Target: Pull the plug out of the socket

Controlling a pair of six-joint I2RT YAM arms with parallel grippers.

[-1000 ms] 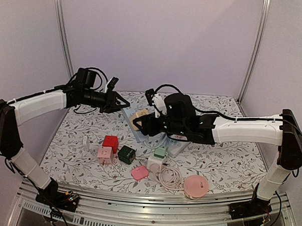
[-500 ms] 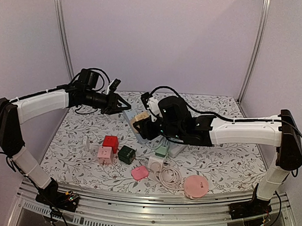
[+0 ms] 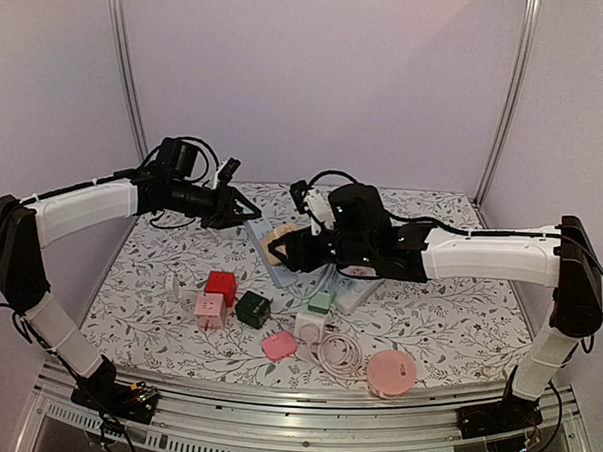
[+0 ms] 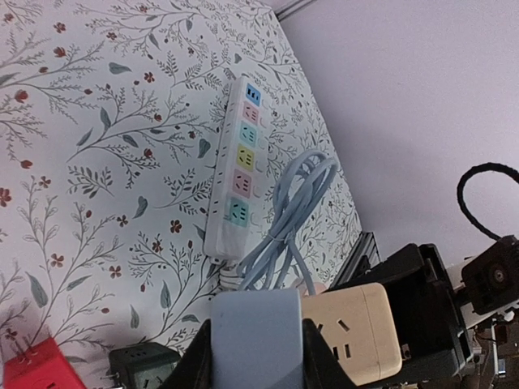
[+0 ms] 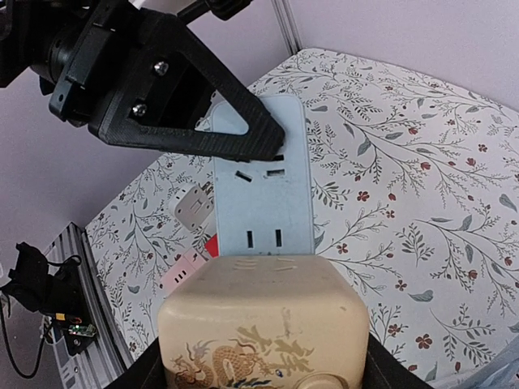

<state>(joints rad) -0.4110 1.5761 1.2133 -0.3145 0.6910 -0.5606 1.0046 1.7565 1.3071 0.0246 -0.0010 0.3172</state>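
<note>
A light blue socket block (image 4: 255, 336) sits between my left gripper's (image 4: 255, 361) black fingers (image 4: 197, 366), which are shut on it. In the top view my left gripper (image 3: 244, 212) holds the block's far end above the table's back middle. A cream plug cube (image 5: 263, 324) with a dragon print is pressed end-on against the socket block (image 5: 259, 178); no gap shows between them. My right gripper (image 5: 263, 369) is shut on the cube, seen in the top view as the cream plug cube (image 3: 278, 243) at my right gripper (image 3: 296, 248).
A white power strip (image 4: 235, 174) with coloured outlets and a coiled cable (image 4: 284, 219) lies on the floral table. Nearer the front are a red cube (image 3: 220, 286), pink cube (image 3: 210, 310), dark green cube (image 3: 252, 309), white cube (image 3: 310, 328), white cable (image 3: 341, 356) and pink disc (image 3: 391, 372).
The right wrist swung left and then back right, with the cream cube staying against the blue block. The left gripper held nearly still.
</note>
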